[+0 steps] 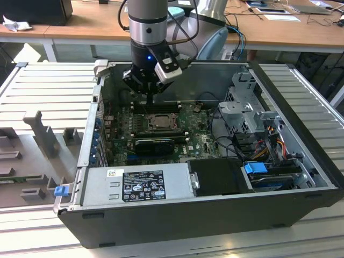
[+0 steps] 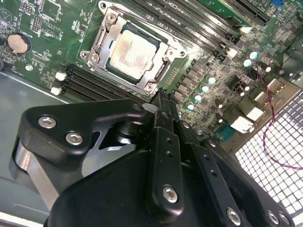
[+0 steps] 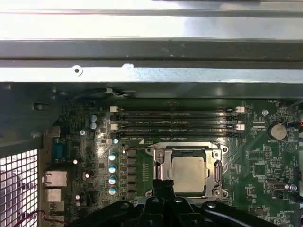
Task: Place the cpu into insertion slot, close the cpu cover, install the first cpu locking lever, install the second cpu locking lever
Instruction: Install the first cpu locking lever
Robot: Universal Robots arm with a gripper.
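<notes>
The cpu (image 2: 132, 52) (image 3: 189, 172), a pale beige-silver square, lies flat in the insertion slot (image 1: 160, 123) on the green motherboard. The cpu cover (image 2: 101, 41) (image 3: 159, 171), a grey metal frame, lies down around the chip, which shows through its window. My gripper (image 2: 161, 98) (image 3: 163, 186) (image 1: 150, 101) hangs just above the slot's edge on the memory-slot side, its black fingers pressed together and holding nothing. Thin metal lever rods run along the slot's sides; I cannot tell whether they are latched.
Black memory slots (image 3: 175, 120) run beside the socket. A coin battery (image 3: 277, 131) sits on the board. In the exterior view a grey power supply (image 1: 134, 185) fills the case front, a drive cage (image 1: 247, 107) with cables stands at the exterior view's right, and the case walls (image 1: 91, 129) close in.
</notes>
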